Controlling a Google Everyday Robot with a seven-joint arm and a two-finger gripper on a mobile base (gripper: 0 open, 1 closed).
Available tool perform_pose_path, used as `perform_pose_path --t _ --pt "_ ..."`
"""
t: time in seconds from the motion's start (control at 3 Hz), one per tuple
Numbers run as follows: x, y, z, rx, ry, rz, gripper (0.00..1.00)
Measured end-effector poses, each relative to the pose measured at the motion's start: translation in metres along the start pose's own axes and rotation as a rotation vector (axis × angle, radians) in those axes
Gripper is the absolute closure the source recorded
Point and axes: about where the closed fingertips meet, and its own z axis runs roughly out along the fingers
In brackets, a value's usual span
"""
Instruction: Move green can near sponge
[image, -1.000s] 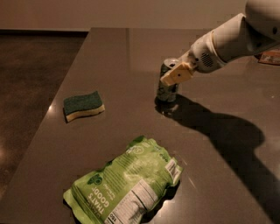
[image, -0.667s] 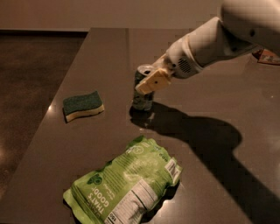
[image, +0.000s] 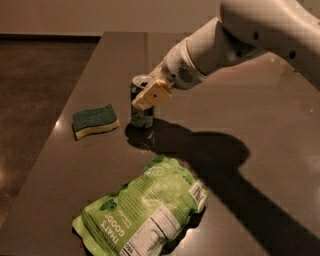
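The green can (image: 141, 114) stands upright on the dark table (image: 260, 120), a dark green drink can with a silver top. My gripper (image: 148, 93) is shut on the green can near its top; one tan finger (image: 152, 95) lies across the can's front and the other is hidden behind it. The white arm reaches in from the upper right. The sponge (image: 94, 121), dark green on top with a pale yellow base, lies flat just left of the can, a short gap between them.
A large bright green snack bag (image: 142, 209) lies flat on the near part of the table, in front of the can. The table's left edge runs close to the sponge, with dark floor (image: 30, 100) beyond it.
The gripper has carried the can to the left across the table, from near the middle to a spot close beside the sponge. The sponge and the bag have not moved.
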Motion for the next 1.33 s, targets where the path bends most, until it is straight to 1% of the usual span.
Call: perform_pose_path --t 0.33,0.67,1.0,1.33 --pt "-0.003 0.000 0.017 -0.009 0.033 -0.041 0.82" --pt "-0.006 0.000 0.031 -0.010 0.056 -0.090 0.51" --pt "-0.005 0.000 0.036 -0.018 0.058 -0.117 0.28" --pt "-0.007 0.002 0.037 -0.019 0.058 -0.120 0.00"
